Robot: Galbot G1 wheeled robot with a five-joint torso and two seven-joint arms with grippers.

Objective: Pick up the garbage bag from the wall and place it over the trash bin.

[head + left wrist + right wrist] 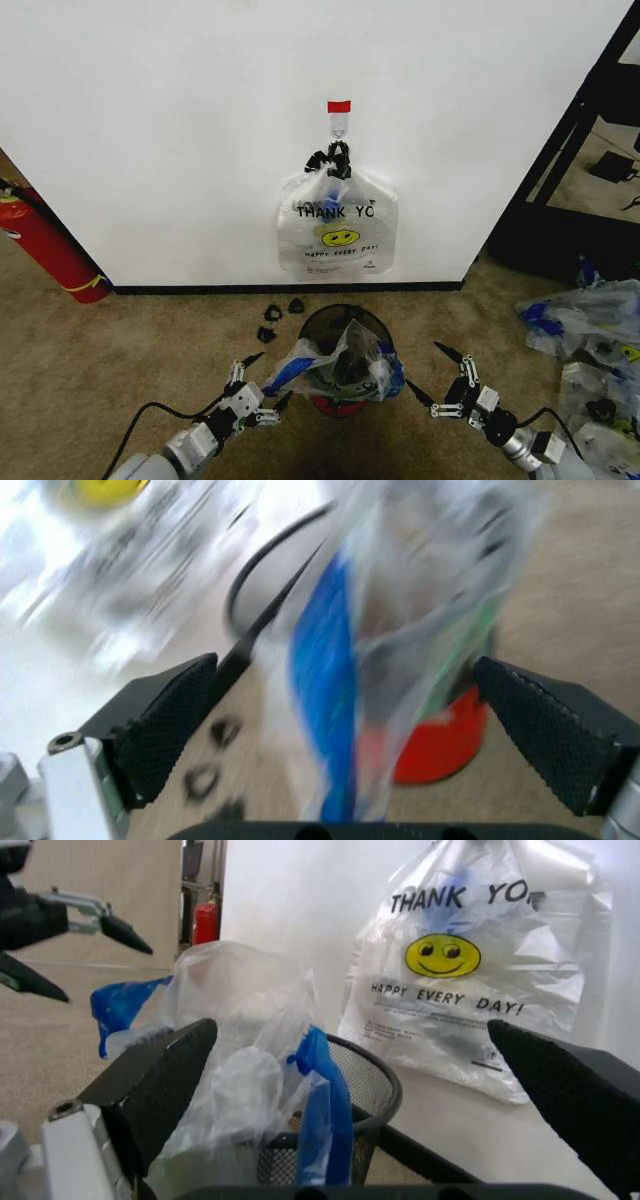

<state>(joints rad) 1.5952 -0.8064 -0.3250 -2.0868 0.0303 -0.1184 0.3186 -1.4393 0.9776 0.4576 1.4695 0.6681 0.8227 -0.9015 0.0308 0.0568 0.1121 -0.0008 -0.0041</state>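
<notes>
A garbage bag (338,228) with "THANK YOU" print and a smiley hangs from the hook (339,125) under red tape on the white wall (180,130). Below it stands the black mesh trash bin (328,320), and another garbage bag (340,368) with blue handles lies crumpled over its mouth. My left gripper (268,380) is open at the bin's left side, its fingers either side of the bag's blue handle (322,690). On the bin's right my right gripper (427,370) is open. The right wrist view shows the bin (372,1081), the draped bag (240,1027) and the hanging bag (470,967).
A red fire extinguisher (55,250) leans at the wall on the left. Small black clips (280,318) lie on the carpet left of the bin. A pile of similar bags (590,340) covers the floor at the right, beside a black frame (580,130).
</notes>
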